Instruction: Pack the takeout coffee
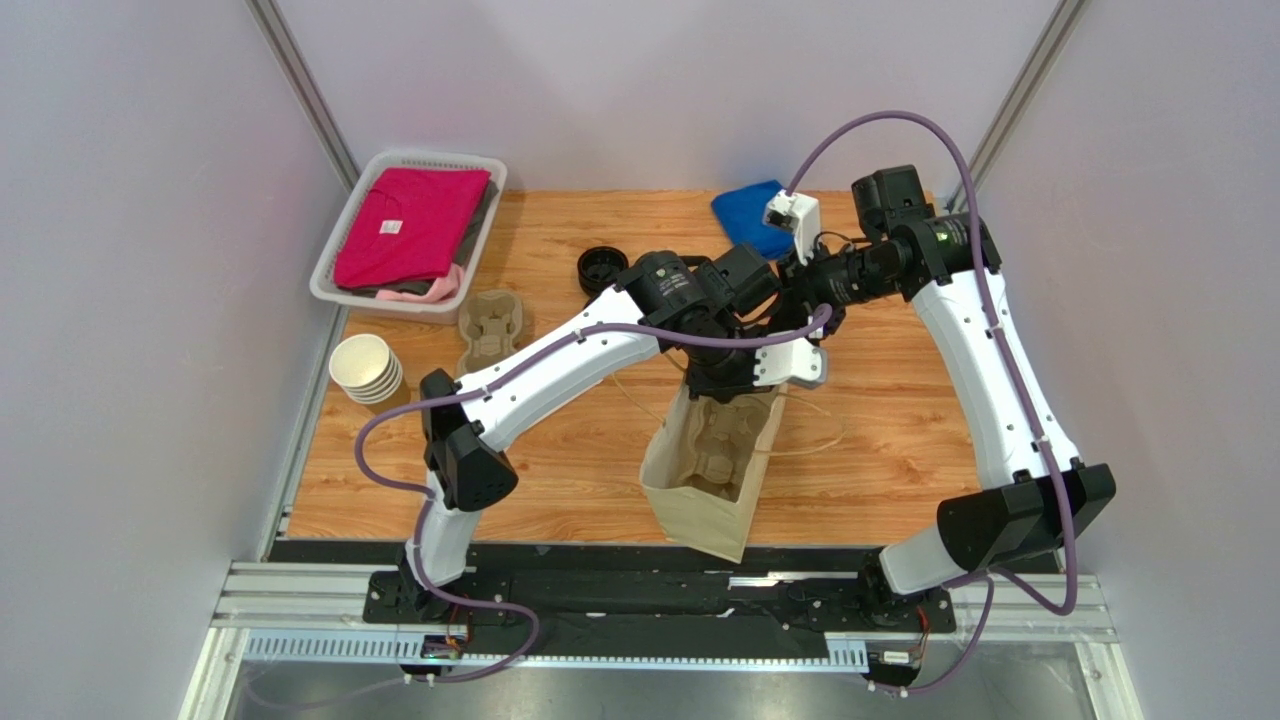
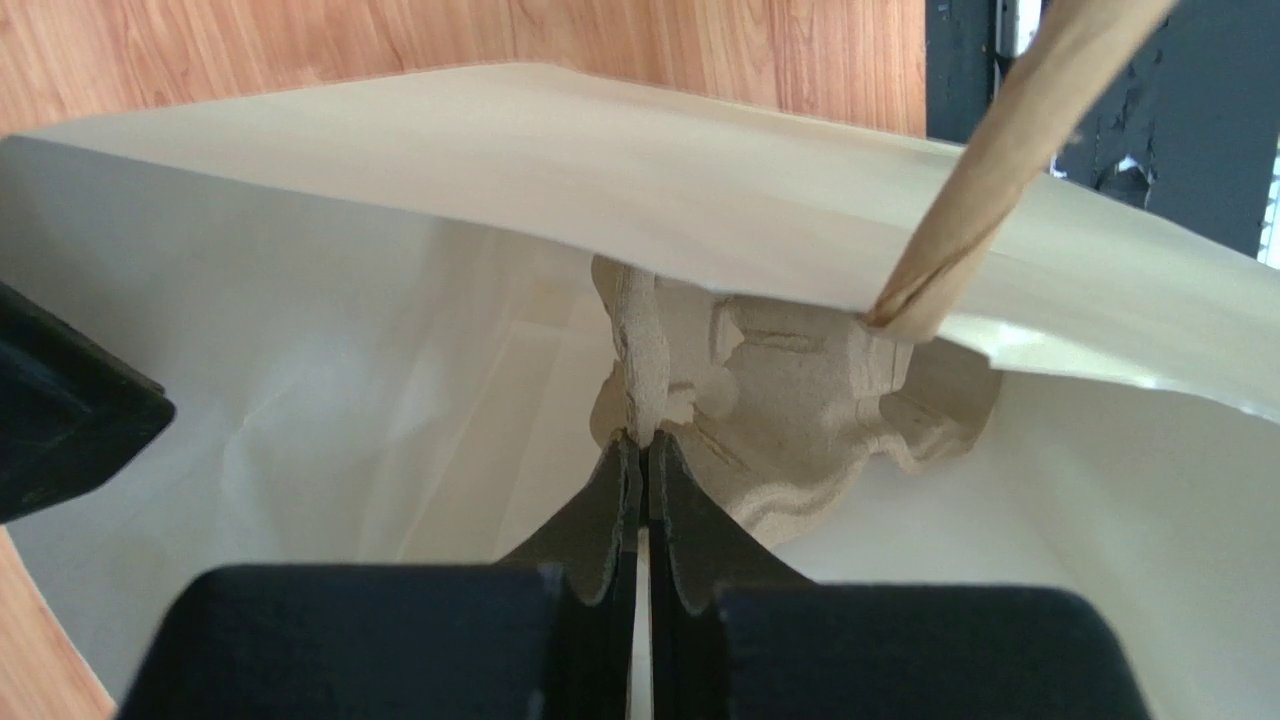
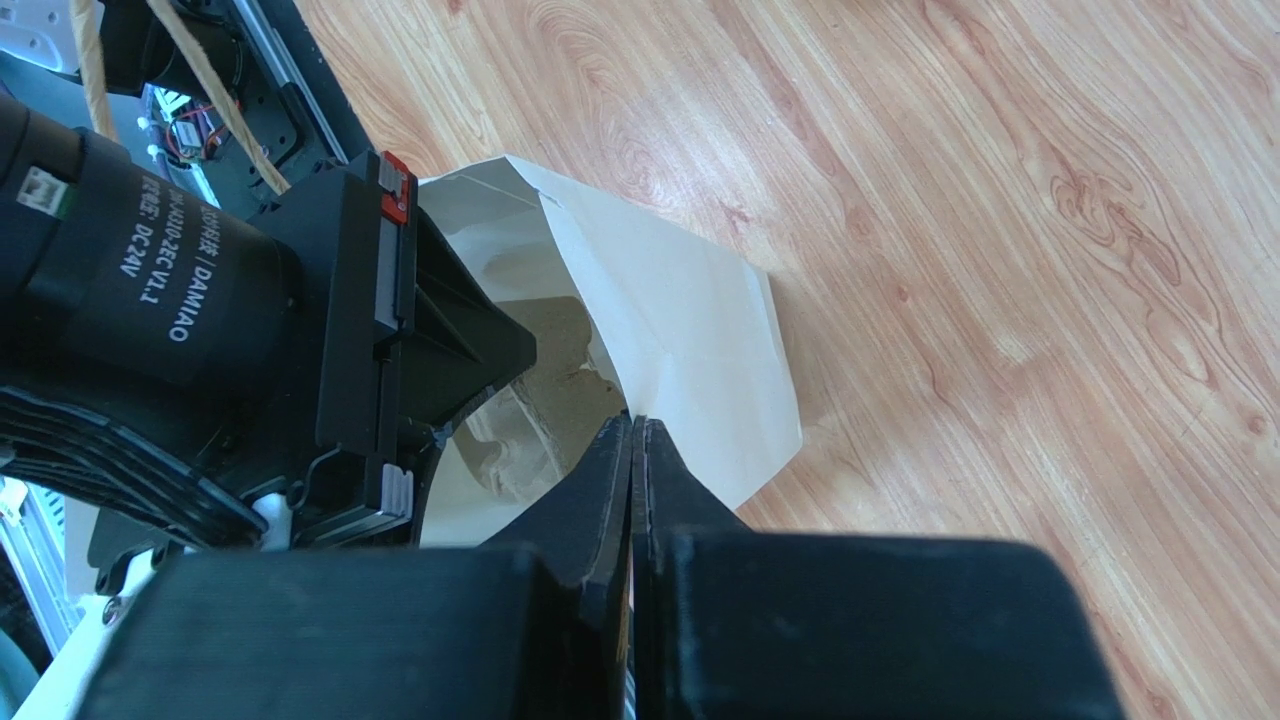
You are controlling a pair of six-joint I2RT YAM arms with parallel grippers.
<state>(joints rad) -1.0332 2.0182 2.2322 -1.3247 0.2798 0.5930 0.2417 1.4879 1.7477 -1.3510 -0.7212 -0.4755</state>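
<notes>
Bag-loading stage: the left claw (image 2: 646,446) is clenched on the end edge of the pulp cup carrier (image 2: 819,405), high inside the open paper bag (image 1: 703,518) at centre frame, while the right claw (image 3: 634,431) is pinched tight on the bag's rim, holding the mouth wide. The takeout coffee itself I can't find in the bag or the wrist views, only a round black lid (image 1: 601,270) at upper centre of the tabletop (image 1: 902,420), cup beneath it or not I cannot tell. Next, I'd judge, the left claw lets the carrier go and lifts straight out clear of the paper handle (image 2: 1022,135), then goes for the cup
</notes>
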